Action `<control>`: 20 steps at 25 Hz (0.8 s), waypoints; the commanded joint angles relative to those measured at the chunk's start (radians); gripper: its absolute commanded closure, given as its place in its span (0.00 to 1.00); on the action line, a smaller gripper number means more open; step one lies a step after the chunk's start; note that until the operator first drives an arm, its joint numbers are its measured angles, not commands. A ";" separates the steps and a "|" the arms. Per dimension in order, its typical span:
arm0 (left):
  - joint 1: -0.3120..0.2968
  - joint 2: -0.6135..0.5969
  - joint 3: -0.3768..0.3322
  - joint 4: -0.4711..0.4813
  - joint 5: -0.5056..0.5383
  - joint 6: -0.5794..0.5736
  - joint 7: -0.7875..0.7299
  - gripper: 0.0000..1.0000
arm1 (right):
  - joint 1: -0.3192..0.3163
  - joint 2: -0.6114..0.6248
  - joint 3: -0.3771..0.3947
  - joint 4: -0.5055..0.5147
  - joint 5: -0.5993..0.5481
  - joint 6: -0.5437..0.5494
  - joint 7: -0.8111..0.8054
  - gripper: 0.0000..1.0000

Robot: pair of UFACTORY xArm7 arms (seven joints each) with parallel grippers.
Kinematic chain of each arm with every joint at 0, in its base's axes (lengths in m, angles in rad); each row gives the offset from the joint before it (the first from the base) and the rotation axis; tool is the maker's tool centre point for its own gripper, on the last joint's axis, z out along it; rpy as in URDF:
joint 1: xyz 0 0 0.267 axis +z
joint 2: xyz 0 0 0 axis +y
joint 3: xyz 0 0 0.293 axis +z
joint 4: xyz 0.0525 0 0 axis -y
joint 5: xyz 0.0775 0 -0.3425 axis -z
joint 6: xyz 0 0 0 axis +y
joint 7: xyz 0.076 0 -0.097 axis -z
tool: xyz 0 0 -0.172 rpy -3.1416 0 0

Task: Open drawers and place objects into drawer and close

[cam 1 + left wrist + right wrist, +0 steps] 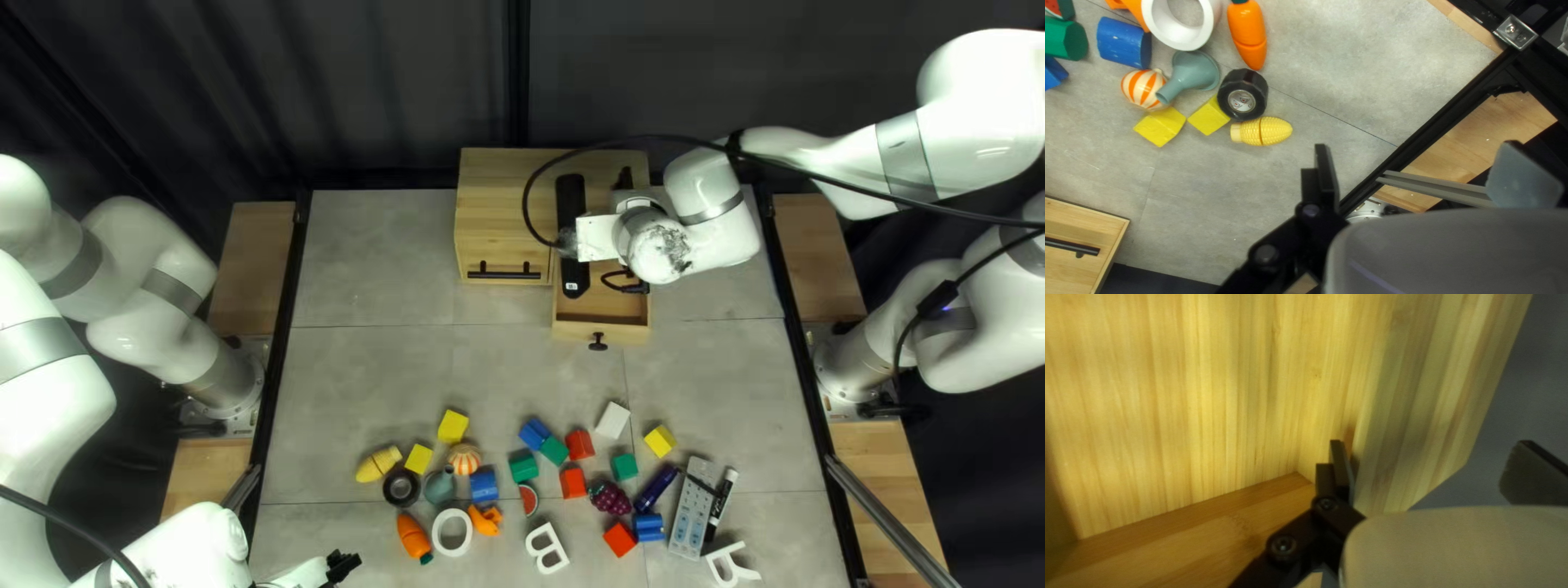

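Observation:
In the top left view a wooden cabinet (pixel 495 218) stands at the far edge with its right drawer (pixel 577 331) pulled out. Over that drawer is my right gripper (pixel 599 237), its fingertips hidden there. The right wrist view shows my right gripper (pixel 1429 468) open, one finger close to bare wood panels (pixel 1235 403) that meet in a corner, the other apart against grey. Low at the left of the top left view, my left gripper (pixel 345 564) hangs near the carrot (pixel 413 538). In its wrist view my left gripper (pixel 1426 177) is open and empty, beside the toy corn (pixel 1262 131).
Coloured blocks (pixel 526 468), black tape (pixel 401 487), a white ring (pixel 452 531), a funnel (pixel 440 488), a remote (pixel 693 510), markers (pixel 656 489) and white letters (pixel 546 548) lie across the near half. A black cable (pixel 675 138) loops over the cabinet.

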 commanded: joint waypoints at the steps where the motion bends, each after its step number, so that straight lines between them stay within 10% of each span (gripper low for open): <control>1: 0.000 0.000 0.000 0.000 0.000 0.000 0.000 0.00 | -0.005 -0.005 -0.005 -0.001 0.004 -0.006 -0.008 0.00; 20: 0.000 0.000 0.000 0.000 0.000 0.000 0.000 0.00 | -0.012 0.014 -0.015 0.054 0.228 -0.033 -0.135 0.00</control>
